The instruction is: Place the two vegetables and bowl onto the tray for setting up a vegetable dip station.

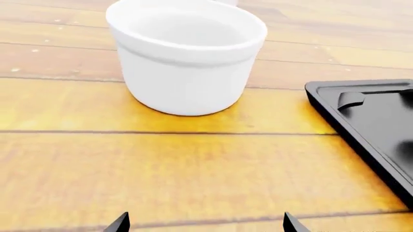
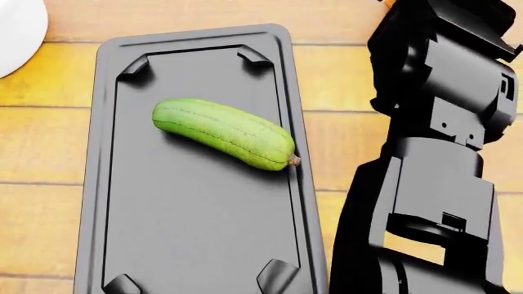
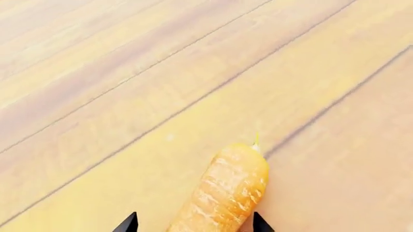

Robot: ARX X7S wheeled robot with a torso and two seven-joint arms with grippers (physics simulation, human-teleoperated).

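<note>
Lying slantwise on the black tray [image 2: 204, 233], the cucumber [image 2: 225, 133] points its brown stem tip at the tray's right rim. In the right wrist view, the right end effector [image 3: 195, 223] has its tips spread either side of the carrot [image 3: 226, 193], which rests on the wooden counter [image 3: 129, 96]; whether they touch it is unclear. The left end effector [image 1: 205, 224] is spread over bare counter, with the white bowl [image 1: 185, 53] standing beyond, beside a tray corner.

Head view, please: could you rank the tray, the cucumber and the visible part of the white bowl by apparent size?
1. Tray, by far the largest.
2. Cucumber.
3. Bowl, though only a cropped edge shows, so its true size is unclear.
</note>
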